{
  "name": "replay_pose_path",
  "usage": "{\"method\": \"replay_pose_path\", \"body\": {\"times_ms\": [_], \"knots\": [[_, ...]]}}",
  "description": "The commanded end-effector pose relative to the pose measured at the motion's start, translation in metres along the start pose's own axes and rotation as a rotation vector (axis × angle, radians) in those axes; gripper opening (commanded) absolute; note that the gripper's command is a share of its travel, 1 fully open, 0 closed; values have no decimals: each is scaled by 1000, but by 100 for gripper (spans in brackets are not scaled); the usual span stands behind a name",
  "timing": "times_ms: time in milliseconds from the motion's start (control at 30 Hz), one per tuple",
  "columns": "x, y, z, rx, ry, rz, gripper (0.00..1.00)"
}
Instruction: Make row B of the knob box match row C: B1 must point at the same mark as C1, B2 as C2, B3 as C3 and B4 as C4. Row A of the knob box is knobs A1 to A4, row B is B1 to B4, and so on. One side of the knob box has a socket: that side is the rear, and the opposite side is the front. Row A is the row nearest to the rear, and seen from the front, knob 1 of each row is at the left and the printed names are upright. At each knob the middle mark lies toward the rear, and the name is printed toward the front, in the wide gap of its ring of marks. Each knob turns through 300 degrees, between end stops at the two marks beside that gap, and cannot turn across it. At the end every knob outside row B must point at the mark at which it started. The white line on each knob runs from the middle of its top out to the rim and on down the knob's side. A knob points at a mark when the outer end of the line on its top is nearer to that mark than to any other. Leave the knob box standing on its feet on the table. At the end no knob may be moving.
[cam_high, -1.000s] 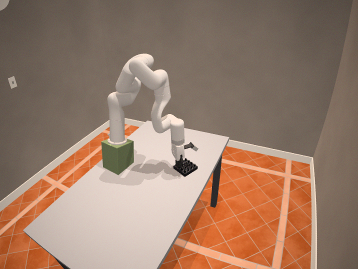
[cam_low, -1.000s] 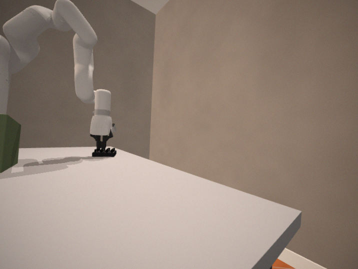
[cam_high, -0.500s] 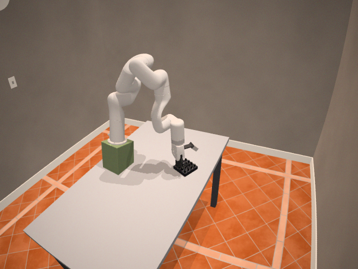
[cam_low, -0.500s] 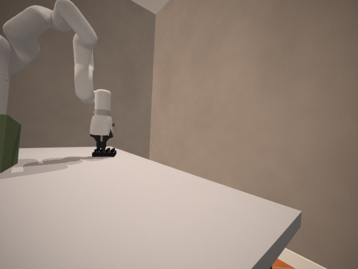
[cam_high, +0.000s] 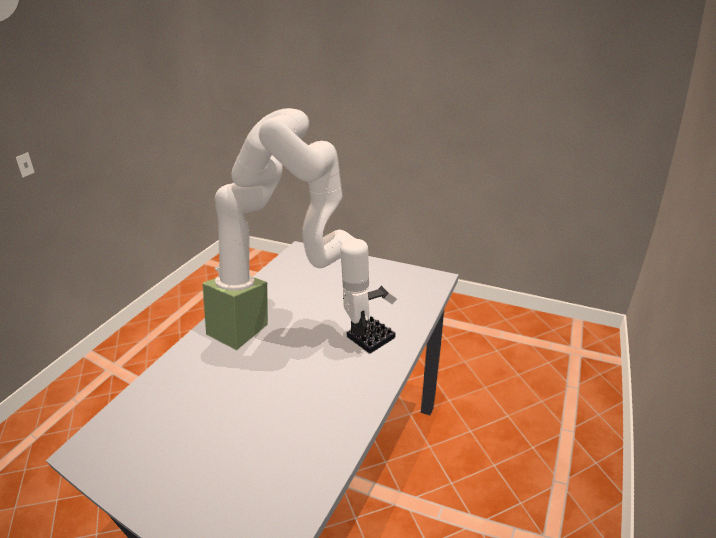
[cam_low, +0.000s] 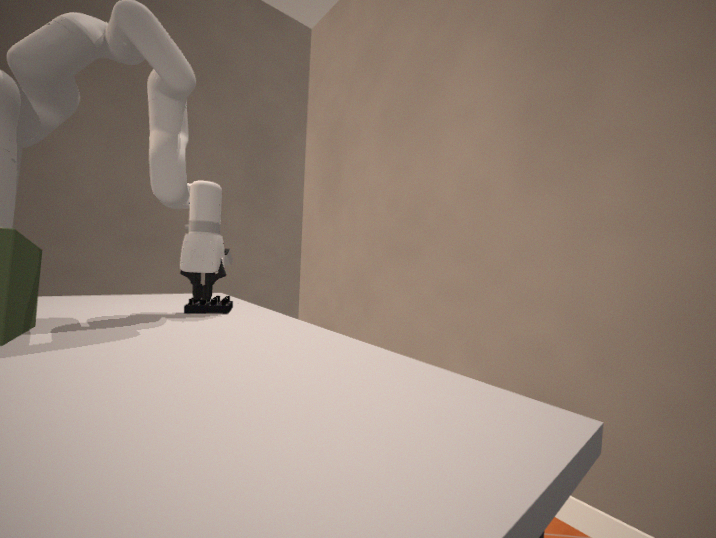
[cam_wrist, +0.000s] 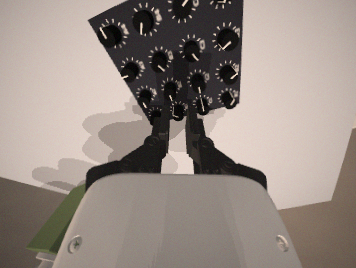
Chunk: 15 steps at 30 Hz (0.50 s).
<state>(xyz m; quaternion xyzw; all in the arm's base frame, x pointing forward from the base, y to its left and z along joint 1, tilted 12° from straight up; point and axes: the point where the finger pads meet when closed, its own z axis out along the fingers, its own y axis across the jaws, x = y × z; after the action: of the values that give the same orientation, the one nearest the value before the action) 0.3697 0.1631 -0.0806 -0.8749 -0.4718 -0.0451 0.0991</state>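
Note:
The black knob box (cam_high: 373, 337) stands on the white table near its far right edge, and it also shows in the exterior view (cam_low: 208, 304). In the wrist view the knob box (cam_wrist: 175, 55) shows four rows of black knobs with white lines. My gripper (cam_wrist: 178, 116) points straight down over the near edge of the box. Its fingers stand a little apart on either side of one knob (cam_wrist: 178, 110), second from the left in the nearest line of knobs. A thin gap shows on each side of that knob. The gripper also shows in the top and exterior views (cam_high: 360, 323) (cam_low: 202, 295).
The green pedestal (cam_high: 235, 311) that carries the arm stands on the table to the left of the box. The table edge (cam_high: 445, 306) runs close behind and to the right of the box.

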Motion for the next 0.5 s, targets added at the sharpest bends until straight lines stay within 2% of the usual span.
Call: {"method": "replay_pose_path", "body": {"times_ms": [0, 467], "knots": [[1, 1, 1, -3, 2, 0, 19], [1, 1, 6, -3, 2, 0, 19]]}}
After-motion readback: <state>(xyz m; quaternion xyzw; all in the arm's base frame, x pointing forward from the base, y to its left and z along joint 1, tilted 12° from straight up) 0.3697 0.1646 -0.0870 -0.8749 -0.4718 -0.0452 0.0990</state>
